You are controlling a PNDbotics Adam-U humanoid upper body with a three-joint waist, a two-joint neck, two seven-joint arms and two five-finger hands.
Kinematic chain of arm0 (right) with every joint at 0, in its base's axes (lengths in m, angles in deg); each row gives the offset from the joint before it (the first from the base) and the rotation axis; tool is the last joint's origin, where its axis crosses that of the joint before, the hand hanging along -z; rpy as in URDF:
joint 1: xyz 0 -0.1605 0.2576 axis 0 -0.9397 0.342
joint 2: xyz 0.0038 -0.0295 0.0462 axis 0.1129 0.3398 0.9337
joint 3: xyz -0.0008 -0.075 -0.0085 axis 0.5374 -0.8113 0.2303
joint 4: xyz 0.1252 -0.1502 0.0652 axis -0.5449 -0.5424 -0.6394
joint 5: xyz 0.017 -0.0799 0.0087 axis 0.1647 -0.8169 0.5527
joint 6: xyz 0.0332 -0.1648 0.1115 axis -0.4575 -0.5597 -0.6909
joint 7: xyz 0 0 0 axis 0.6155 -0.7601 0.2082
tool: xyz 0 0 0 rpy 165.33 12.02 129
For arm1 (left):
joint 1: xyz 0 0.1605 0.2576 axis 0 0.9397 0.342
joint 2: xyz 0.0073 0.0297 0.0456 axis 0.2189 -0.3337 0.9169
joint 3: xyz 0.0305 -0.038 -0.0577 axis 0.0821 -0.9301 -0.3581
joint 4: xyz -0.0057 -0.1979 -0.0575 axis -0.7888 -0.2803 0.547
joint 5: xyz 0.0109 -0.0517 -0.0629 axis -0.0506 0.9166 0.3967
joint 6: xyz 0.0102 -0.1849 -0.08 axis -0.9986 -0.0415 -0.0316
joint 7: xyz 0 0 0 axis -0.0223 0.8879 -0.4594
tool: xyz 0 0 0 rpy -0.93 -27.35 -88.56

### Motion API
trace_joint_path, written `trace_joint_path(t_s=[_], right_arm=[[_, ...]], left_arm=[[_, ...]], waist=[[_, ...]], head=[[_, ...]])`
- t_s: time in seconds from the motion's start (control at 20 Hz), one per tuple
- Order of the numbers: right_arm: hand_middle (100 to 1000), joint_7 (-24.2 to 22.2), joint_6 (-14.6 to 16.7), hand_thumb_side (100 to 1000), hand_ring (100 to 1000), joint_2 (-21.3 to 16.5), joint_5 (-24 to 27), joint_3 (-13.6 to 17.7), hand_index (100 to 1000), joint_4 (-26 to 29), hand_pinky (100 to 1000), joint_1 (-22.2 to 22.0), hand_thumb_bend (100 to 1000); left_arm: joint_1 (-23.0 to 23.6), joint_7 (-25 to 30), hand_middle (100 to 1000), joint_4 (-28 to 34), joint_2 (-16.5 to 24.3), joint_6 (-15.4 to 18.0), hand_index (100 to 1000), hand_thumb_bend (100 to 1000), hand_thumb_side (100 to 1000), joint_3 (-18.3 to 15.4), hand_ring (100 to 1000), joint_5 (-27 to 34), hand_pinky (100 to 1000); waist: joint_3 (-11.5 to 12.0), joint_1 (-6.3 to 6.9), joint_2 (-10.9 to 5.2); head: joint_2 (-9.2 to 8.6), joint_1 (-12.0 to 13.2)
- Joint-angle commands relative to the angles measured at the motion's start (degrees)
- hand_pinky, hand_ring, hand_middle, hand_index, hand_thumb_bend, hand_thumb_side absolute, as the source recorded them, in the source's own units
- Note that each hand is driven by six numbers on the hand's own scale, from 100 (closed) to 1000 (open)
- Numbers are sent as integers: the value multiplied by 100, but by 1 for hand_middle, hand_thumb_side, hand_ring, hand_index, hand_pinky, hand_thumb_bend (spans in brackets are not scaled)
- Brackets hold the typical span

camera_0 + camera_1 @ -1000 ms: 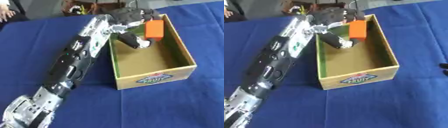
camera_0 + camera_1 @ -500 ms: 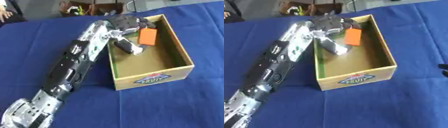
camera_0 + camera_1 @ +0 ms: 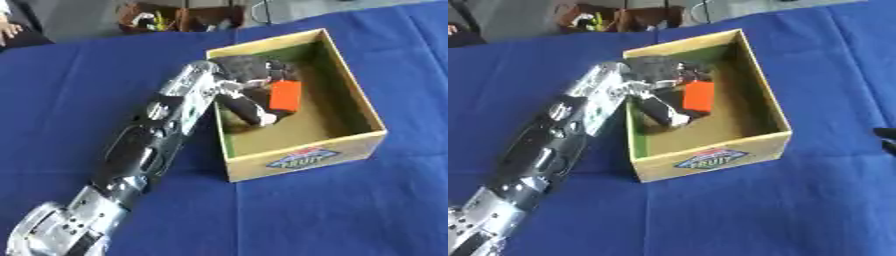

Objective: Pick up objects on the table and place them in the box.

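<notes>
Since one second ago our left hand (image 3: 249, 80) has gone lower into the box (image 3: 364, 146), and the orange block (image 3: 284, 95) went down with it, from above the far rim to inside the walls. The blue cloth (image 3: 79, 85) covers the whole table, and we see no other loose things on it near the box. Our left arm (image 3: 149, 145) comes from the lower left corner and crosses the cloth up to the left wall of the box, where the wrist bends over the rim. The box is open, of yellow cardboard with a green inner side and a fruit label (image 3: 708, 160) on the near wall. Inside it, our left hand has its fingers curled around the top of the block, and the thumb (image 3: 249, 107) points down toward the floor of the box. The block hangs upright in the far left part of the box; whether it touches the floor we cannot tell. At the right edge of the right eye view a small dark piece (image 3: 887, 137) shows, probably our right hand, but its fingers we cannot make out.
</notes>
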Motion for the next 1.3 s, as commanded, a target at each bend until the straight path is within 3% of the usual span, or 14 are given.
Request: trace_joint_path(t_s=[0.05, 0.2, 0.25, 0.3, 0.35, 0.4, 0.5, 0.55, 0.6, 0.9, 1.0, 1.05, 1.15, 1.3], right_arm=[[679, -30, 17, 989, 965, -6, 0, 3, 940, 84, 829, 31, 100], [674, -45, 13, 989, 964, 1, 0, -2, 939, 84, 828, 26, 100], [672, -44, 13, 988, 962, 2, 1, -3, 939, 84, 828, 25, 100], [671, -44, 12, 988, 961, 2, 3, -3, 939, 84, 828, 24, 100], [673, -45, 11, 988, 962, 1, 4, -5, 939, 84, 829, 24, 100], [673, -45, 11, 988, 962, 1, 5, -5, 939, 84, 829, 23, 100], [672, -44, 8, 988, 962, 2, 6, -3, 939, 84, 829, 18, 100], [672, -44, 3, 989, 963, 4, 3, 0, 940, 84, 829, 12, 100], [672, -44, -2, 989, 963, 6, 0, 2, 940, 84, 829, 7, 100], [672, -67, -27, 992, 963, 9, -9, -1, 940, 84, 830, -10, 100], [672, -62, -23, 990, 963, 7, -10, 6, 940, 84, 830, -17, 100], [672, -57, -19, 989, 963, 5, -10, 11, 940, 84, 830, -21, 100], [671, -41, -11, 989, 962, 1, -12, 25, 939, 84, 830, -27, 100], [670, -45, -8, 990, 962, 1, -1, 15, 939, 84, 831, -34, 100]], left_arm=[[-71, -85, 1000, -94, 23, -46, 1000, 601, 1000, -111, 995, -145, 906], [-102, -300, 1000, -55, 28, -141, 1000, 672, 1000, -153, 1000, -112, 945], [-119, -375, 1000, -23, 37, -164, 1000, 648, 1000, -139, 1000, -129, 951], [-127, -434, 1000, -13, 41, -165, 1000, 566, 1000, -117, 1000, -153, 963], [-128, -440, 1000, -39, 34, -145, 1000, 398, 880, -99, 1000, -170, 975], [-130, -407, 1000, -79, 25, -117, 1000, 294, 736, -96, 1000, -171, 982], [-138, -315, 1000, -129, 17, -65, 1000, 303, 760, -116, 1000, -151, 989], [-140, -298, 1000, -131, 19, -60, 1000, 394, 964, -133, 1000, -128, 985], [-139, -309, 1000, -126, 20, -72, 1000, 379, 1000, -149, 1000, -94, 982], [-149, -621, 1000, 208, 89, -270, 1000, 245, 1000, -154, 981, 147, 944], [-151, -717, 977, 393, 81, -286, 1000, 158, 1000, -168, 959, 253, 911], [-136, -755, 977, 507, 71, -267, 1000, 177, 1000, -167, 957, 322, 909], [-125, -700, 1000, 703, 102, -206, 1000, 438, 1000, -108, 976, 471, 926], [-160, -511, 1000, 868, 187, -308, 1000, 507, 1000, -90, 976, 703, 926]], waist=[[-2, -39, -79], [9, -40, -76], [13, -39, -77], [15, -39, -78], [16, -39, -79], [18, -40, -80], [21, -41, -83], [25, -42, -85], [28, -43, -87], [55, -40, -105], [66, -51, -116], [70, -55, -120], [79, -57, -126], [88, -71, -138]], head=[[-69, -19], [-68, -28], [-65, -28], [-64, -29], [-63, -30], [-63, -31], [-61, -36], [-58, -39], [-56, -40], [-38, -62], [-24, -73], [-19, -80], [-19, -87], [-24, -93]])
